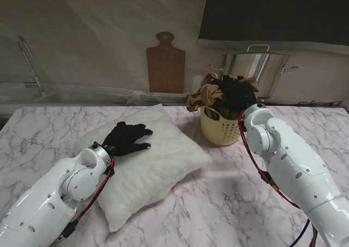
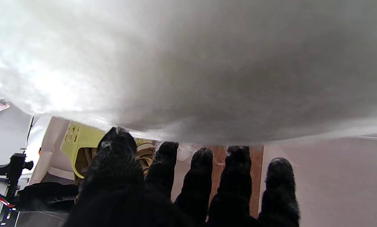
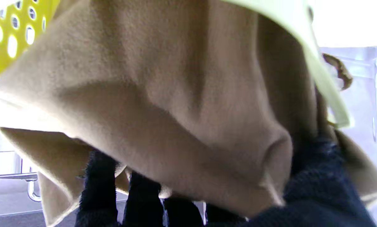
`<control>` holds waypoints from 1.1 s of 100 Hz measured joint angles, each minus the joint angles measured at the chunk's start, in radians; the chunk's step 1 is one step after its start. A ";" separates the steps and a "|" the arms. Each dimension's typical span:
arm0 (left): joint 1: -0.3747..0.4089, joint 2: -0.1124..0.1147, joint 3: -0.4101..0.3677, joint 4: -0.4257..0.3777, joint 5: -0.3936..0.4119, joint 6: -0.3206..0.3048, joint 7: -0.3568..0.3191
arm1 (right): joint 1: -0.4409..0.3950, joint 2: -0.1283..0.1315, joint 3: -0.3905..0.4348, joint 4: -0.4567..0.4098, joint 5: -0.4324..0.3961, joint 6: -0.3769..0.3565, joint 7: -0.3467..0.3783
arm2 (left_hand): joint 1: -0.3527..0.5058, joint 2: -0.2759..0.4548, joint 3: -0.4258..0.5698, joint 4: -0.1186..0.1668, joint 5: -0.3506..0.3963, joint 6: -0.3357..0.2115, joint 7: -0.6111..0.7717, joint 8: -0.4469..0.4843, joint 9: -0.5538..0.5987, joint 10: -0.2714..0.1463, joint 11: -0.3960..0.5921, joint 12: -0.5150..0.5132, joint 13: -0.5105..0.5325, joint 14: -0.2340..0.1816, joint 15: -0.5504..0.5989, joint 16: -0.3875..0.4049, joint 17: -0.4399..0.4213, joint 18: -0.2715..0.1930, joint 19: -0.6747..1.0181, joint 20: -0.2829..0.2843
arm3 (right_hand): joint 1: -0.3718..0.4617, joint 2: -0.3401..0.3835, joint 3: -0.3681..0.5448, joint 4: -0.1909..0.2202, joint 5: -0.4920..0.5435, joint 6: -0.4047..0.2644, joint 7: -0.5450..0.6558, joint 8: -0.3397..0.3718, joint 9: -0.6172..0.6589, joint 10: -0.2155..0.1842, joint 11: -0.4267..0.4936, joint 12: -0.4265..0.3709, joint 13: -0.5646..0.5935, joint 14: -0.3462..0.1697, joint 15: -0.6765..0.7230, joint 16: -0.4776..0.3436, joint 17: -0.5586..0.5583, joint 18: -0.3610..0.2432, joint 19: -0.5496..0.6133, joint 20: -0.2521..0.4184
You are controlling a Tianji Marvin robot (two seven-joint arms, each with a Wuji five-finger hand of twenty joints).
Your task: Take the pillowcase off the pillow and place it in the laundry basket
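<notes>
At the back of the tabletop (image 1: 229, 203), just right of centre, the right hand (image 1: 235, 94) is open at the tan pillowcase (image 1: 206, 97), its fingers (image 3: 97, 189) buried in cloth bunched over the yellow laundry basket (image 1: 218, 130). Soft, light and limp, it will likely sag over the rim; a bunched fold suits gripping. The left hand (image 1: 126, 138) lies released, fingers spread flat on the bare white pillow (image 1: 158, 165).

table (image 1: 229, 203): white marble with grey lines | cutting board (image 1: 165, 64): brown wood, upright against the far wall | pot (image 1: 256, 64): big, shiny, far right | tap (image 1: 30, 61): far left
</notes>
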 measured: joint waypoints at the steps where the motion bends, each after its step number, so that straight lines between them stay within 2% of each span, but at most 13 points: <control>1: 0.000 0.000 0.000 0.000 0.000 0.000 0.001 | -0.001 0.001 0.001 -0.004 -0.001 0.002 0.006 | 0.000 0.000 0.000 0.000 0.000 0.000 0.000 0.000 0.000 0.000 0.000 0.000 0.000 0.000 0.000 0.000 0.000 0.000 0.000 0.000 | 0.017 -0.012 -0.003 0.000 0.000 0.003 -0.003 -0.006 0.000 0.005 -0.007 -0.006 0.000 0.004 0.000 0.000 0.007 0.000 0.000 0.000; 8: 0.000 0.000 0.000 0.001 -0.001 -0.001 0.003 | -0.005 0.007 0.005 -0.024 -0.030 0.009 0.031 | 0.000 0.000 0.000 0.000 0.000 0.000 0.000 -0.002 0.000 0.000 -0.001 0.000 0.000 0.000 0.000 0.000 0.000 0.000 0.000 0.000 | 0.195 -0.099 0.039 0.000 -0.022 0.008 -0.022 -0.007 0.014 0.008 -0.052 -0.027 0.002 0.005 0.000 0.000 0.024 0.000 0.002 -0.004; 12: -0.001 0.000 -0.001 0.001 -0.001 -0.001 0.003 | -0.009 0.009 0.014 -0.037 -0.055 0.008 0.050 | 0.000 0.000 0.000 0.000 0.000 0.000 0.000 -0.002 0.000 0.000 -0.001 0.000 0.000 0.000 0.000 0.000 0.000 0.000 0.000 0.000 | 0.240 -0.162 0.162 0.021 -0.043 0.008 -0.032 -0.005 0.014 0.005 -0.057 -0.036 0.002 0.005 0.000 -0.009 0.024 0.000 0.005 -0.022; 23: -0.001 0.000 -0.002 0.001 -0.001 -0.001 0.003 | -0.023 0.018 0.050 -0.069 -0.066 -0.028 0.105 | 0.000 0.000 0.000 0.000 0.000 0.001 0.000 -0.012 0.000 0.000 -0.001 0.000 0.000 0.000 0.000 0.000 0.000 0.000 0.000 0.000 | 0.170 -0.313 0.608 0.051 -0.080 0.009 -0.072 0.032 0.013 -0.005 -0.058 -0.037 0.002 0.005 0.000 -0.009 0.005 0.000 0.007 -0.049; 34: -0.001 0.000 -0.003 0.001 0.001 -0.001 0.003 | -0.025 0.029 0.059 -0.084 -0.043 -0.056 0.158 | 0.000 0.000 0.000 0.000 0.000 0.001 0.000 -0.012 0.000 0.000 -0.001 0.000 0.000 0.000 0.000 0.000 0.000 0.000 0.000 0.000 | 0.127 -0.364 0.774 0.087 -0.104 0.023 -0.126 0.033 0.010 -0.006 -0.058 -0.036 0.001 0.005 0.000 -0.009 -0.019 0.000 -0.031 -0.061; 39: -0.001 0.000 -0.003 0.001 0.002 -0.001 0.003 | -0.026 0.032 0.067 -0.092 -0.039 -0.061 0.190 | 0.000 0.000 0.000 0.000 0.000 0.001 0.000 -0.012 0.000 0.000 -0.001 0.000 0.000 0.000 0.000 0.000 0.000 0.000 0.000 0.000 | 0.090 -0.377 0.750 0.086 -0.104 0.027 -0.149 0.034 0.009 -0.006 -0.058 -0.036 -0.012 0.005 -0.001 -0.009 -0.028 0.000 -0.060 -0.062; 52: -0.002 0.000 -0.003 0.001 0.002 -0.002 0.003 | -0.033 0.044 0.092 -0.136 -0.025 -0.064 0.340 | 0.000 0.000 0.000 0.000 0.000 0.002 0.000 -0.014 0.000 0.000 -0.001 0.000 0.000 0.000 0.000 0.000 0.000 0.000 0.000 0.000 | -0.060 -0.396 0.470 -0.011 -0.103 0.034 -0.162 0.034 -0.003 -0.007 -0.062 -0.036 -0.036 0.013 -0.014 -0.009 -0.032 0.004 -0.118 -0.062; 73: -0.002 0.000 -0.005 0.001 0.002 -0.003 0.002 | -0.034 0.058 0.113 -0.160 -0.012 -0.070 0.372 | 0.000 0.000 0.000 0.000 0.000 0.005 0.000 -0.022 0.000 0.000 -0.001 0.000 0.000 0.000 0.000 0.000 0.000 0.000 0.000 0.000 | -0.267 -0.416 0.426 -0.056 -0.101 0.033 -0.162 0.034 -0.003 -0.016 -0.062 -0.035 -0.045 0.015 -0.015 -0.009 -0.032 0.017 -0.176 -0.060; 77: -0.002 0.000 -0.005 0.001 0.002 -0.003 0.002 | -0.034 0.058 0.114 -0.160 0.011 -0.068 0.366 | 0.000 0.000 0.000 0.000 0.000 0.005 0.000 -0.022 0.000 0.000 -0.001 0.000 0.000 0.000 0.000 0.000 0.000 0.000 0.000 0.000 | -0.299 -0.372 0.417 -0.065 -0.101 0.033 -0.162 0.034 -0.003 -0.016 -0.062 -0.035 -0.046 0.016 -0.015 -0.009 -0.034 0.020 -0.183 -0.057; 79: -0.002 0.000 -0.005 0.001 0.002 -0.003 0.002 | -0.034 0.058 0.114 -0.160 0.029 -0.067 0.362 | 0.000 0.000 0.000 0.000 0.000 0.005 0.000 -0.023 0.000 0.000 -0.001 0.000 0.000 0.000 0.000 0.000 0.000 0.000 0.000 0.000 | -0.315 -0.278 0.385 -0.065 -0.101 0.033 -0.162 0.034 -0.003 -0.016 -0.062 -0.035 -0.047 0.016 -0.015 -0.009 -0.036 0.025 -0.198 -0.047; 84: -0.002 0.000 -0.005 0.001 0.002 -0.003 0.002 | -0.033 0.058 0.114 -0.159 0.071 -0.061 0.355 | 0.000 0.000 0.000 0.000 0.000 0.006 -0.001 -0.024 0.000 0.000 -0.001 0.000 0.000 0.000 0.000 0.000 0.000 0.000 0.000 0.000 | -0.315 -0.196 0.336 -0.065 -0.101 0.033 -0.162 0.034 -0.003 -0.016 -0.062 -0.035 -0.048 0.016 -0.015 -0.009 -0.043 0.027 -0.214 -0.034; 91: -0.002 0.000 -0.005 0.001 0.002 -0.003 0.002 | -0.031 0.055 0.114 -0.153 0.112 -0.057 0.336 | 0.000 0.000 0.000 0.000 0.000 0.006 -0.001 -0.024 0.000 0.000 -0.001 0.000 0.000 0.000 0.000 0.000 0.000 0.000 0.000 0.000 | -0.314 -0.180 0.322 -0.065 -0.101 0.033 -0.162 0.034 -0.003 -0.017 -0.062 -0.035 -0.048 0.016 -0.015 -0.009 -0.043 0.027 -0.222 -0.026; 110: -0.003 0.000 -0.005 0.001 0.001 -0.003 0.004 | -0.034 0.046 0.117 -0.148 0.052 -0.064 0.264 | 0.000 0.000 0.000 0.000 0.000 0.007 -0.001 -0.024 0.000 0.000 -0.001 0.000 0.000 0.000 0.000 0.000 0.000 0.000 0.000 0.000 | -0.108 -0.113 0.189 -0.044 -0.023 -0.010 -0.103 0.040 0.008 -0.028 -0.015 0.001 -0.030 0.016 -0.015 -0.009 -0.004 0.028 -0.241 0.049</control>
